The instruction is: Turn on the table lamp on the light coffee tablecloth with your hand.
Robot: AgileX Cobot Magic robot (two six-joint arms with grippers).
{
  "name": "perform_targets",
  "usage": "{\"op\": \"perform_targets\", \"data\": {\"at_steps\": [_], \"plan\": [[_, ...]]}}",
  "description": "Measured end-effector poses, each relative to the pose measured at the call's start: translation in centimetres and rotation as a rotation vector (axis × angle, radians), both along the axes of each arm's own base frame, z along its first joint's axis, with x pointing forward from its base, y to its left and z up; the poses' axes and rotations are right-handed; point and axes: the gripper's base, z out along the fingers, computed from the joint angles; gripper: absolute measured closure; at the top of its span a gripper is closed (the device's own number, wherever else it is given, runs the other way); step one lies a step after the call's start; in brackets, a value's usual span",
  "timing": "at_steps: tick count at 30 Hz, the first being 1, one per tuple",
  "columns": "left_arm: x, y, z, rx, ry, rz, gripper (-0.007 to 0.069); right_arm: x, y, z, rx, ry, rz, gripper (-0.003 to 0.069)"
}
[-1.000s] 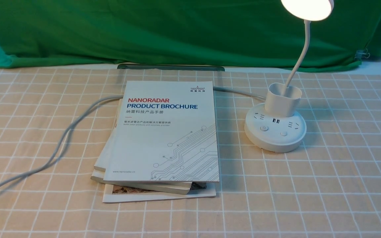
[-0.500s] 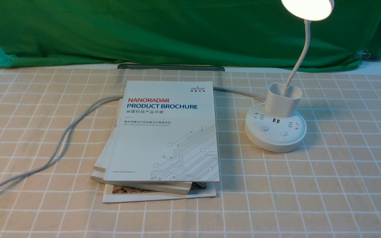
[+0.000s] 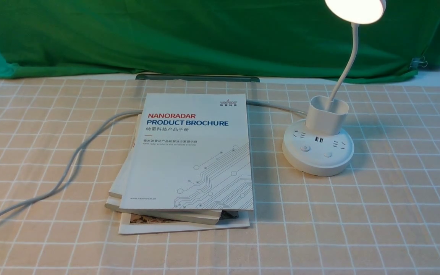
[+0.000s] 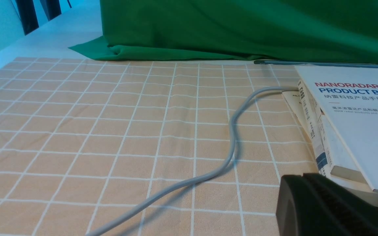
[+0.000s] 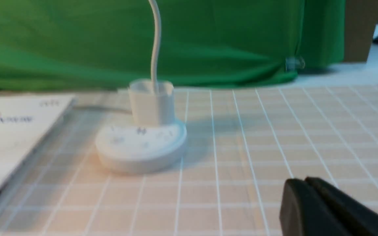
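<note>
The white table lamp (image 3: 317, 151) stands at the right of the light coffee tablecloth (image 3: 395, 210). Its disc head (image 3: 355, 9) glows at the top edge of the front view. Neither arm shows in that view. In the right wrist view my right gripper (image 5: 305, 179) is shut and empty, a short way in front of the lamp's base (image 5: 141, 144) and off to its right, apart from it. In the left wrist view my left gripper (image 4: 302, 176) is also shut and empty, low over the cloth beside the stack of books.
A stack of brochures (image 3: 189, 160) lies in the middle of the cloth, left of the lamp. A grey cable (image 3: 71, 168) runs from under it toward the near left edge. A green backdrop cloth (image 3: 204, 38) hangs along the back.
</note>
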Motion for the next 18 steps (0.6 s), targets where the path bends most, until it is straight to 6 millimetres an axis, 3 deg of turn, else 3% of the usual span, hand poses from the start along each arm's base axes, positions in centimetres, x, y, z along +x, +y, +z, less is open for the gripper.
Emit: {"op": "perform_targets", "data": {"at_steps": [18], "plan": [[0.00,0.00,0.00,0.000,0.000,0.000,0.0603,-0.07,-0.55,-0.37,-0.083,0.038,-0.082,0.0627]]}}
